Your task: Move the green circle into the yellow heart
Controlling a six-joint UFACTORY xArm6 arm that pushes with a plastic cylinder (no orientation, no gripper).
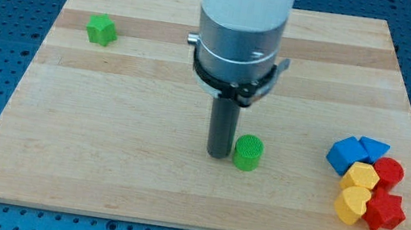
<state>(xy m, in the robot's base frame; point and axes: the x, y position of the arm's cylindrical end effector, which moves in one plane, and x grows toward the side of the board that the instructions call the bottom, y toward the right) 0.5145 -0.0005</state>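
The green circle [247, 151] lies on the wooden board [101, 157] a little right of the middle, toward the view's bottom. My tip [218, 154] rests on the board just left of the green circle, nearly touching it. The yellow heart [352, 204] lies at the view's lower right, in a cluster of blocks, well to the right of the green circle.
The cluster at the right holds a blue cube-like block [343, 154], a blue block [374, 148], a yellow hexagon [361, 176], a red round block [389, 172] and a red star [384, 212]. A green star-like block [101, 29] sits at the upper left.
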